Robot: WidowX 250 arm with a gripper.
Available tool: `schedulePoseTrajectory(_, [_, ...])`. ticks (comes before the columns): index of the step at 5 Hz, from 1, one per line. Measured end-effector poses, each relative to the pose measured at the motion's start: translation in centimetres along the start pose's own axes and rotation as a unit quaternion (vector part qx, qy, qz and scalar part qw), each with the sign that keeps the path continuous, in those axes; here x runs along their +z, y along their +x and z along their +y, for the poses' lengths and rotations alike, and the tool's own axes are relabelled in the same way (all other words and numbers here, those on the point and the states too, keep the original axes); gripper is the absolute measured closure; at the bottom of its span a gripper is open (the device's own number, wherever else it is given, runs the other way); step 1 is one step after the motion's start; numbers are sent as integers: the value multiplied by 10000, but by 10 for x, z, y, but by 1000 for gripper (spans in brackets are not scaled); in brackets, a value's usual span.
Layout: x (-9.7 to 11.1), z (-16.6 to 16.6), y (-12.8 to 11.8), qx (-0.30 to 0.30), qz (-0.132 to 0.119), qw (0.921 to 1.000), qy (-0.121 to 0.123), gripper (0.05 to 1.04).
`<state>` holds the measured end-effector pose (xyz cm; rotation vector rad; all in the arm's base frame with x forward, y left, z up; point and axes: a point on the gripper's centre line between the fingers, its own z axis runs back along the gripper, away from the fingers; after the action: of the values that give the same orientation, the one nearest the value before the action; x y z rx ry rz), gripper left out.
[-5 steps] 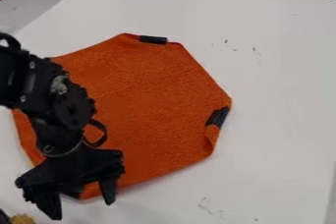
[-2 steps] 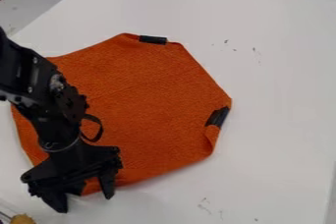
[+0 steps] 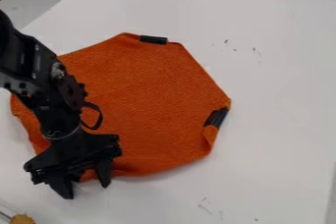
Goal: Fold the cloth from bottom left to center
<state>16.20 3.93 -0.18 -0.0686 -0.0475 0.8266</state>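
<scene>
A broad orange cloth of soft-looking fabric lies spread on the smooth white desk, its outline many-sided, taking up the left and middle of the camera view. The black two-finger claw hangs over the cloth's lower-left edge, at the end of the black jointed robot arm, which slants in from the left and covers part of the orange fabric. The claw stands fairly wide, its two fingers well apart and pointing down past the hem, with a bit of orange showing between them; whether either finger touches the cloth is hard to say from this angle. A thin black cable loop sticks out from the arm, over the cloth. At the cloth's top edge sits a short black strip, and at its right edge a dark black patch, with a small turned-over fold of the fabric just below it. A fuzzy yellow-brown tip shows at the bottom left, near the claw but apart from it.
</scene>
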Motion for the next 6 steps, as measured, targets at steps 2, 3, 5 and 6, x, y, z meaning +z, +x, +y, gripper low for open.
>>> schedulePoseTrajectory(2, [-1, -4, 6, -138, 28, 9998, -108, 855])
schedulePoseTrajectory(3, [-1, -4, 6, -142, 44, 9999, -53, 996])
schedulePoseTrajectory(5, [12, -2, -13, 24, 452, 9978, 487, 1030])
schedulePoseTrajectory(6, [44, -12, -8, 63, 401, 9958, 820, 1030])
